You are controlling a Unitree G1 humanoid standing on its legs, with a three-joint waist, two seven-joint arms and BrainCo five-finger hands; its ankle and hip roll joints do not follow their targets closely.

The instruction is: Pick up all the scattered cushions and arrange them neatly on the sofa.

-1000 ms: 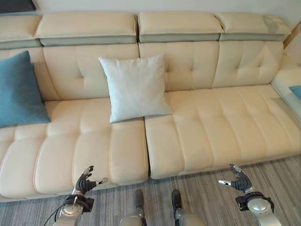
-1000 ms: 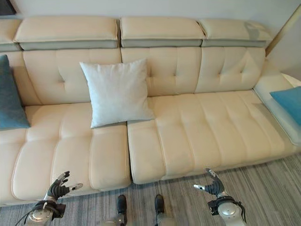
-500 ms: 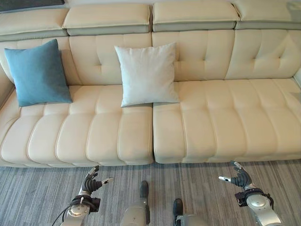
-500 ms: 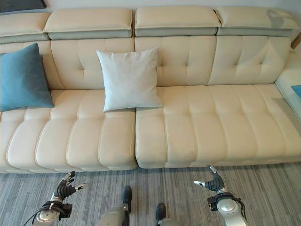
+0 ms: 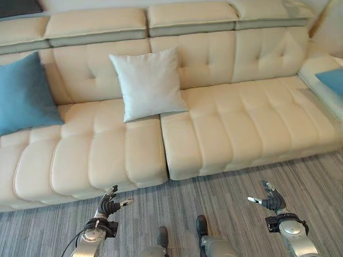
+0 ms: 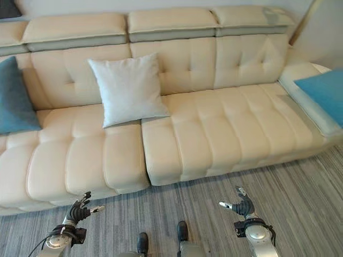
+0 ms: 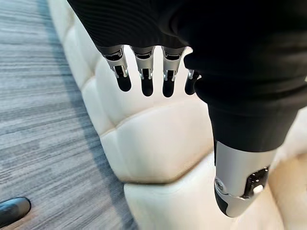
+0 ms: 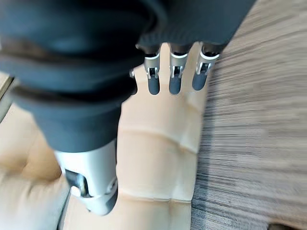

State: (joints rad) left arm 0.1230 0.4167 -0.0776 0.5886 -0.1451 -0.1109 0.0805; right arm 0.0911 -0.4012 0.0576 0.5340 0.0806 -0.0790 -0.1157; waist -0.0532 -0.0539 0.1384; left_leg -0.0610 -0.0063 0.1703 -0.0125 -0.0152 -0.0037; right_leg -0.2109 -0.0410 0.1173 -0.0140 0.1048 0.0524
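So my left hand (image 5: 110,205) and right hand (image 5: 271,201) hung empty with fingers relaxed over the grey striped carpet (image 5: 230,187), while the square pale grey cushion (image 5: 148,83) and teal fabric cushion (image 5: 24,95) already leaned on the cream tufted leather sofa (image 5: 241,115), and a second teal cushion (image 6: 324,91) at its right end looked left to tidy.

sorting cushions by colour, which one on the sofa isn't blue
The white cushion, propped against the backrest near the middle of the sofa. The other two, at the far left and far right, are blue.
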